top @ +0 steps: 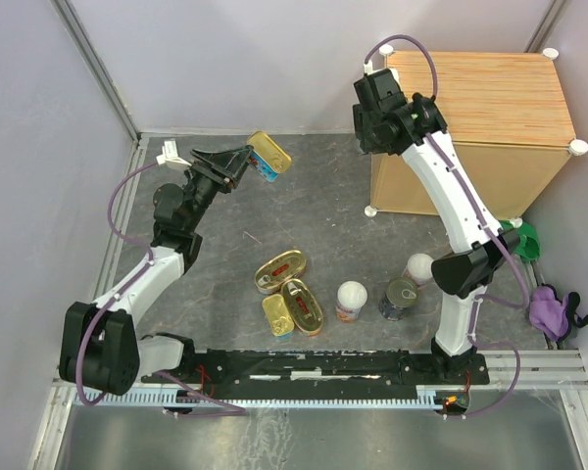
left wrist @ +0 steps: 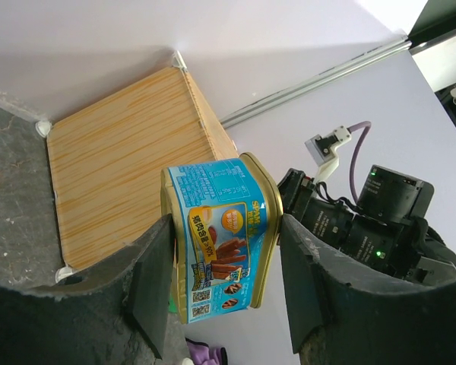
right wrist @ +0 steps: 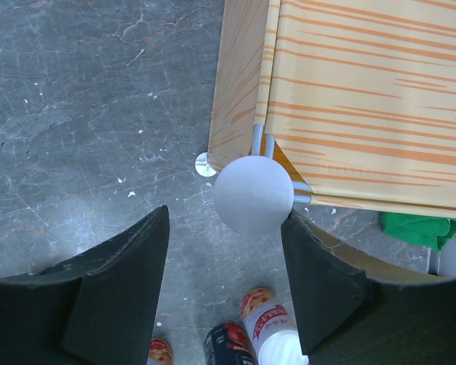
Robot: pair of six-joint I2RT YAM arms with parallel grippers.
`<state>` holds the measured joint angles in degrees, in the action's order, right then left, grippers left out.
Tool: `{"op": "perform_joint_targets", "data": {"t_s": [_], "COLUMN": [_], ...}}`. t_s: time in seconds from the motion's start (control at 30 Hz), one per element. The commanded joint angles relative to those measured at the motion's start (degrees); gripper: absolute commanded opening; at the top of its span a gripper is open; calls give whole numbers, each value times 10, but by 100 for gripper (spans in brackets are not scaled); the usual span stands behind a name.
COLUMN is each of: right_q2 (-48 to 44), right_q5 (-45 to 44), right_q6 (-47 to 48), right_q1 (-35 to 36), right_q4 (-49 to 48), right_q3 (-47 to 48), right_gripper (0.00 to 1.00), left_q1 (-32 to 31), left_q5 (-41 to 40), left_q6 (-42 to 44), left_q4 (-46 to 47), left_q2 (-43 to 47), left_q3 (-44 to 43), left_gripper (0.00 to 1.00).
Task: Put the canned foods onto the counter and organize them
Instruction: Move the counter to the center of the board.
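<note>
While the left tool point(left wrist: 225, 289) is clamped on a rectangular gold-lidded tin point(top: 269, 155) held in the air, the right tool point(right wrist: 224, 281) hangs apart and empty over the counter point(top: 480, 93) corner; no tin shows on its top yet, and six other containers point(top: 303, 305) lie below it.

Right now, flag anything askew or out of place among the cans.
The far oval tin and the near oval tin lie at clashing angles, with a rectangular tin close beside the near one: a jumble, not a row. No spill or damage shows.
</note>
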<state>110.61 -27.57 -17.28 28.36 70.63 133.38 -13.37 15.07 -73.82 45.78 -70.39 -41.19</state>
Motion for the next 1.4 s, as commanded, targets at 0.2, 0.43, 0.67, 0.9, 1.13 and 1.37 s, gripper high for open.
{"op": "perform_joint_targets", "data": {"t_s": [0.2, 0.43, 0.67, 0.9, 1.13, 1.37], "right_q2": [-47, -36, 0, 16, 5, -17], "right_q5": [2, -11, 17, 60, 75, 72], "right_q6": [19, 30, 30, 29, 27, 25], "right_q1": [0, -7, -31, -33, -33, -30], "right_q4": [-15, -48, -54, -53, -49, -49], "right_q3": [27, 22, 48, 48, 15, -29], "right_gripper": [69, 70, 70, 64, 54, 48], "left_q1": [-2, -1, -1, -1, -1, -1], "left_q5": [-12, -9, -4, -2, -2, -1], "left_q6": [9, 13, 15, 13, 6, 1], "left_q4": [79, 76, 72, 76, 88, 97], "left_q2": [-5, -9, -19, -29, -38, -44], "left_q3": [-38, -43, -57, -61, -63, -60], "left_gripper": [3, 3, 3, 3, 3, 3]}}
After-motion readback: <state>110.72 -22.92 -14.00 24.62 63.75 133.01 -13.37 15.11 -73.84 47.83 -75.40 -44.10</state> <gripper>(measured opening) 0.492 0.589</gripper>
